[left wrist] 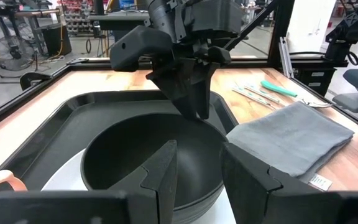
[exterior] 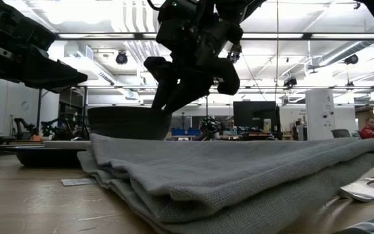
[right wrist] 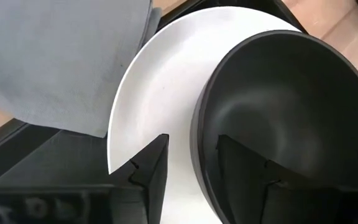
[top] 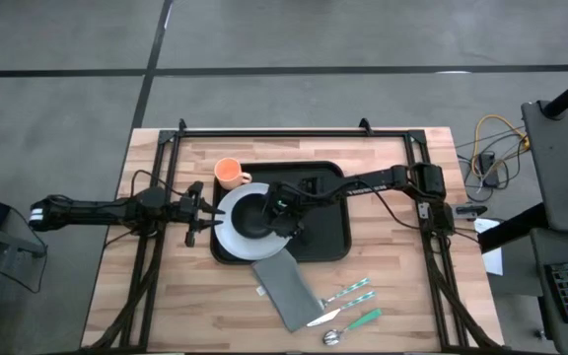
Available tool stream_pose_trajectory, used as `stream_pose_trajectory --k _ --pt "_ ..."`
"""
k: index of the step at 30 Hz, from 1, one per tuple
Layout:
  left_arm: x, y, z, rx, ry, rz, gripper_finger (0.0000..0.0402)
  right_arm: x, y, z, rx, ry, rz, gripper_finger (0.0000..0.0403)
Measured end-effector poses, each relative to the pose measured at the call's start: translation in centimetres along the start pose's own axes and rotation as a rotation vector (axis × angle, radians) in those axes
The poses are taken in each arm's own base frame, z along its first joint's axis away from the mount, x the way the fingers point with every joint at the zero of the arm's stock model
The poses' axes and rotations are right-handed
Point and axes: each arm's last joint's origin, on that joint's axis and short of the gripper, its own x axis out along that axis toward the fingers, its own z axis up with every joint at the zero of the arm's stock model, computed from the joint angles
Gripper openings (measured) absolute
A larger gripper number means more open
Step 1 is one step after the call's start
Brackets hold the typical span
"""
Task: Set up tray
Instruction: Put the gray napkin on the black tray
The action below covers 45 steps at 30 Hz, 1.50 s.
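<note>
No readable text, labels or numbers showed in any view.

A small white tag (left wrist: 319, 181) lay on the table just beside the grey napkin (left wrist: 294, 137) (at about five o'clock from its middle in the left wrist view), and whatever was printed on it was too small to read; the same kind of slip (exterior: 78, 182) showed at the napkin's eight o'clock in the low view, equally illegible. The screens (exterior: 252, 116) in the room beyond the table were dark or blurred, and no brand mark could be made out on the arms.
</note>
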Motion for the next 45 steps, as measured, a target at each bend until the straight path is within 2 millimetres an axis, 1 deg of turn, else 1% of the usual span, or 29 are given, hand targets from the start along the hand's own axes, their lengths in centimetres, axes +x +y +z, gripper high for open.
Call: stream_pose_trajectory --k 9,16,21,24,29,37,45 --pt "0.0 0.0 0.0 0.000 0.000 0.000 0.0105 -0.6 0.3 0.7 0.010 0.026 -0.034 0.0125" --pt "0.0 0.0 0.0 0.000 0.001 0.000 0.0105 -1.8 1.0 1.8 0.010 0.016 -0.028 0.0130" --pt "0.0 0.0 0.0 0.000 0.000 0.000 0.0105 -2.9 1.6 2.6 0.010 0.006 -0.023 0.0123" --pt "0.0 0.0 0.0 0.000 0.002 0.000 0.0105 -3.1 1.8 2.8 0.017 0.007 -0.016 0.0121" --pt "0.0 0.0 0.0 0.000 0.001 0.000 0.0105 -3.1 2.3 2.9 0.047 0.025 0.009 0.0124" --pt "0.0 0.0 0.0 -0.001 0.002 0.000 0.0105 -3.1 2.8 2.9 0.157 0.049 0.035 0.0120" --pt "0.0 0.0 0.0 -0.001 0.002 0.000 0.0105 -2.5 4.1 3.3 0.279 0.062 0.081 0.0118"
